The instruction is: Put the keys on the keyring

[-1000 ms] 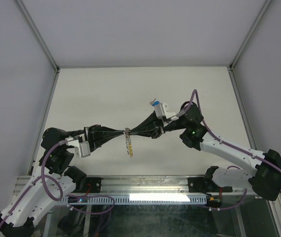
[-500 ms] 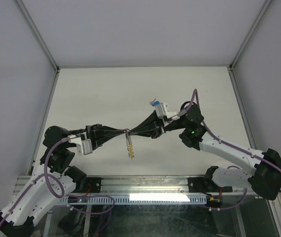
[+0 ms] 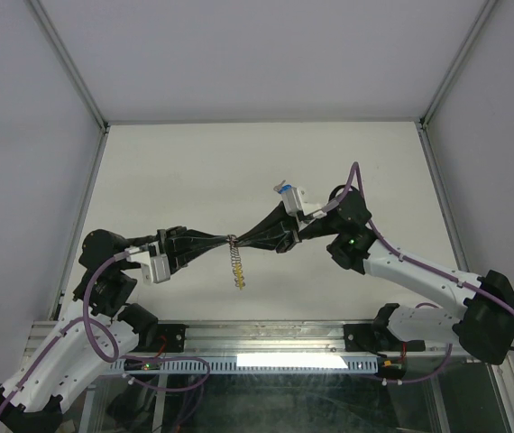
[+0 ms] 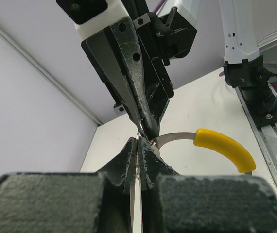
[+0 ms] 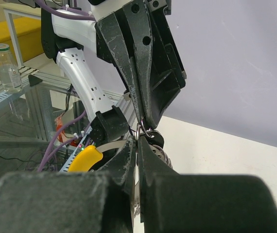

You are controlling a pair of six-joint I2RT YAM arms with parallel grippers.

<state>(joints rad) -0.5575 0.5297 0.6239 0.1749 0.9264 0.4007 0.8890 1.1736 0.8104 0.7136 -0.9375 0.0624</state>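
In the top view my left gripper [image 3: 224,241] and right gripper [image 3: 240,241] meet tip to tip above the table, both shut. The keyring [image 3: 235,263] hangs below that meeting point, ribbed with a yellow end. The left wrist view shows its silver band and yellow segment [image 4: 223,148] coming out beside my left gripper [image 4: 139,141]. A thin metal strip is pinched between those fingers. My right gripper [image 5: 137,141] is shut on a thin silver piece, apparently a key, with a small wire loop [image 5: 146,130] at its tips. A blue-headed key [image 3: 279,188] shows beside the right wrist.
Pale walls and metal frame posts [image 3: 77,81] enclose the white table [image 3: 194,171]. A rail with cables [image 3: 275,361] runs along the near edge between the arm bases. A small bottle [image 5: 5,68] stands off the table in the right wrist view.
The left arm's wrist has shifted slightly right and up. Both grippers stay shut at the same meeting point, and the keyring still hangs there.
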